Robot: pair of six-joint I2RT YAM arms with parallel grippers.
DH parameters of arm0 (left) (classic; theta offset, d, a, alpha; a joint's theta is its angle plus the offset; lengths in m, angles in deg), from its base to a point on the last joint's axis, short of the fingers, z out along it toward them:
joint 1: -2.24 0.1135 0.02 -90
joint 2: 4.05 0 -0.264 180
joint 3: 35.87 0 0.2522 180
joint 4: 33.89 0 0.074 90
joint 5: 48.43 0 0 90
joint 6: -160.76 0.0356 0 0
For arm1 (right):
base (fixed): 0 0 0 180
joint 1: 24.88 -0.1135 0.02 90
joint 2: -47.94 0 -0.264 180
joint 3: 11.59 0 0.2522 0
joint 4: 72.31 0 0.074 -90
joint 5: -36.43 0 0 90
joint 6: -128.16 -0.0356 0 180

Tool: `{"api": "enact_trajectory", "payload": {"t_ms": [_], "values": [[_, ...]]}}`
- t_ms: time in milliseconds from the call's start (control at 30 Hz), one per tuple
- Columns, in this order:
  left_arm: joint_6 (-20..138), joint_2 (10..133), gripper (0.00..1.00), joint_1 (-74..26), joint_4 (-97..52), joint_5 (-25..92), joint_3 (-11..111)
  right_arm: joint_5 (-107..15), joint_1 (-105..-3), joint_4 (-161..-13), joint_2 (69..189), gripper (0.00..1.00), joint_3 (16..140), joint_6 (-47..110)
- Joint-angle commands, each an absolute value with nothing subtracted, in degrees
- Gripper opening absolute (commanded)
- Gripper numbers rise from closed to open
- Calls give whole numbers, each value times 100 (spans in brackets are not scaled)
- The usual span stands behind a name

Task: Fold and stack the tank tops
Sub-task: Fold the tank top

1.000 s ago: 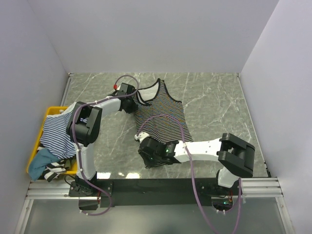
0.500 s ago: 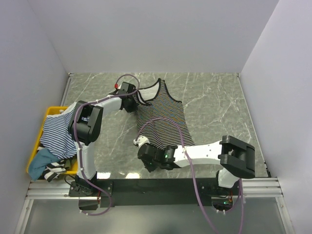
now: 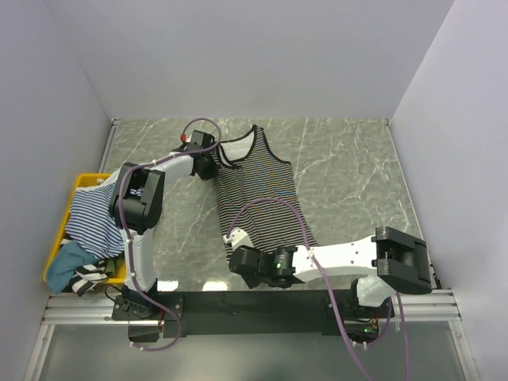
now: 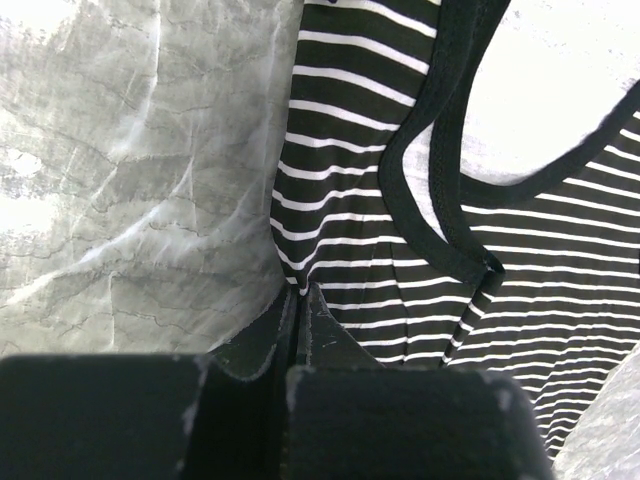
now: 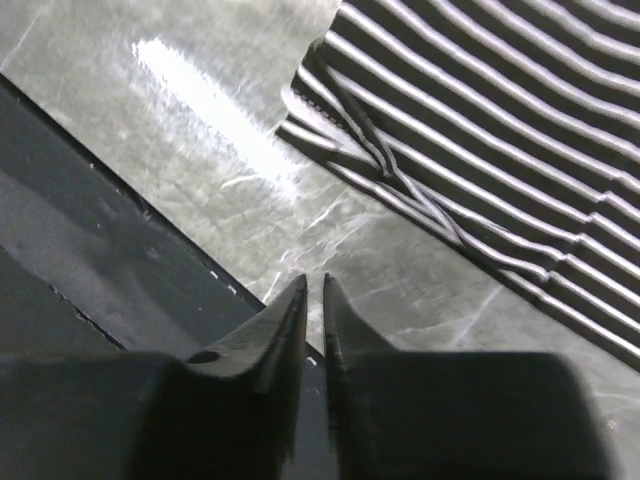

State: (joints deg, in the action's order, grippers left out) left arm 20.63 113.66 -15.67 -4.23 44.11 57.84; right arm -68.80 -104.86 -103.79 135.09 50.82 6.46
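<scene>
Black-and-white tank top [image 3: 258, 198]: lay spread flat on the marble table [image 3: 349, 175], neckline to the far side, hem to the near side, its left side rucked.
Left gripper [image 4: 297, 300]: fingers were pressed together, pinching the Black-and-white tank top at its left edge beside the black armhole trim; wrinkles ran into the tips.
Right gripper [image 5: 312, 285]: fingers stood almost together with a thin slit between them and nothing in it, just off the top's near left hem corner, clear of the cloth.
Yellow bin [image 3: 79, 181]: stood well to the left of the top.
Blue-and-white tank top [image 3: 87, 218]: was heaped in that bin, draped over its rim.
</scene>
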Motion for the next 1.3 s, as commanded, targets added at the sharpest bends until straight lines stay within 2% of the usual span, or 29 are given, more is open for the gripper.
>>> {"api": "enact_trajectory", "payload": {"t_ms": [0,233,433,600,933,1000,1033,1100,1133,1267], "values": [[2242,11434,0,-1560,-396,4324,5814,-7325,-10503,-10365,13398,20,5690,748],[2259,11460,1,-1552,-422,4271,5796,-7414,-10153,-10374,14347,39,6659,1512],[2251,11478,1,-1552,-466,4227,5796,-7063,-9871,-10339,14856,46,6871,1820],[2251,11496,1,-1552,-501,4201,5787,-6817,-9757,-10260,15024,47,6906,1927],[2242,11531,1,-1552,-483,4209,5849,-6509,-9844,-10128,14770,34,6537,1707],[2250,11548,1,-1552,-475,4201,5858,-6544,-9853,-10137,14743,26,6450,1663],[2251,11548,1,-1552,-475,4201,5866,-6579,-9862,-10146,14699,12,6423,1619],[2242,11557,0,-1543,-475,4201,5867,-6605,-9888,-10146,14655,7,6327,1575],[2242,11566,1,-1543,-475,4201,5884,-6640,-9897,-10172,14585,2,6300,1549],[2286,11601,1,-1508,-431,4201,5928,-7079,-10064,-10286,14252,0,6055,1417]]}}
